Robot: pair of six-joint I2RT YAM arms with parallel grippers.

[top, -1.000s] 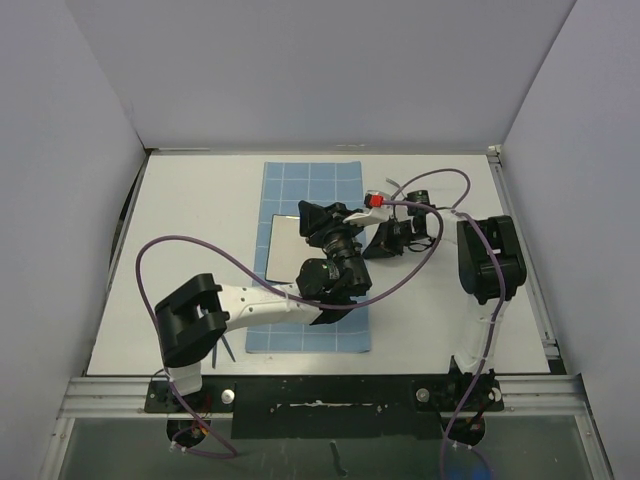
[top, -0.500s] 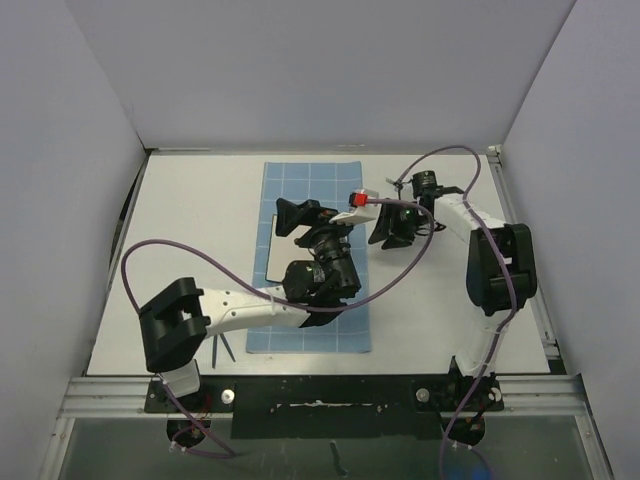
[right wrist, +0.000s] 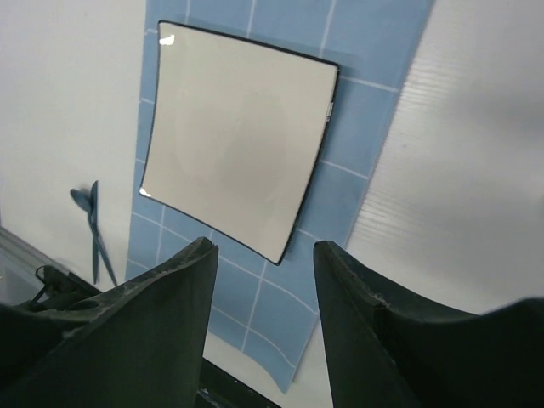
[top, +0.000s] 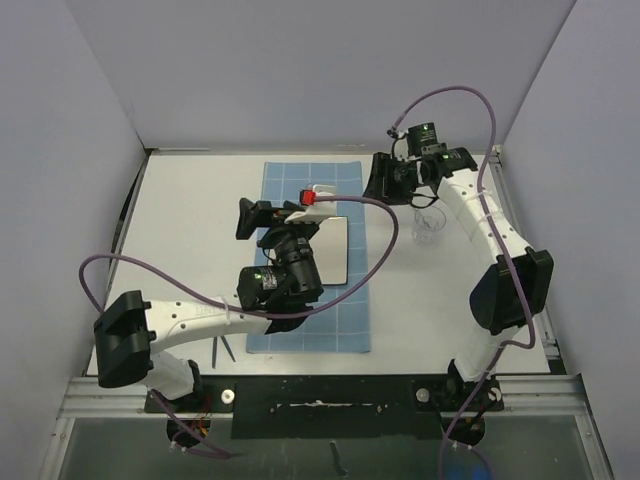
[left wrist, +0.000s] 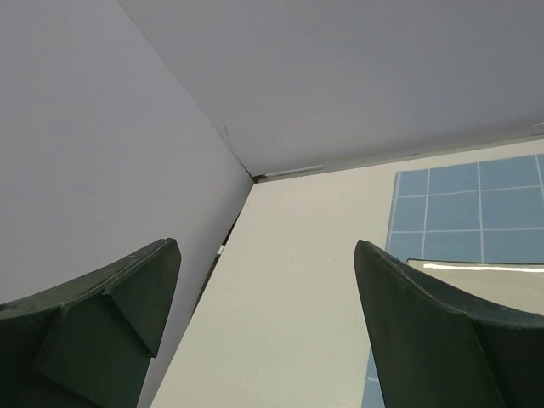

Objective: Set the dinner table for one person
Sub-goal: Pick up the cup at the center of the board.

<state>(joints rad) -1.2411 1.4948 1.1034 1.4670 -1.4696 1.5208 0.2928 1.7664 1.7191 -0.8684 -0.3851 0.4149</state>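
The dinner table (top: 200, 210) is a white tabletop with a blue gridded mat (top: 345, 320) in its middle. A square cream plate with a dark rim (top: 335, 250) lies on the mat and takes up part of the right wrist view (right wrist: 238, 136). To the right of the mat a clear glass (top: 428, 225) stands upright. My left gripper (top: 250, 218) hovers open over the mat's left edge, with only bare table between its fingers (left wrist: 425, 331). My right gripper (top: 378, 178) is raised near the back, open and holding nothing (right wrist: 265, 255).
A dark thin utensil (top: 225, 348) lies on the table by the mat's near left corner, also visible in the right wrist view (right wrist: 93, 229). Grey walls enclose the table on three sides. A purple cable (top: 380, 250) loops above the mat and plate.
Both grippers have opened. The left arm swung back to the left, uncovering the plate. The right arm lifted away toward the back, and the glass now stands alone beside the mat.
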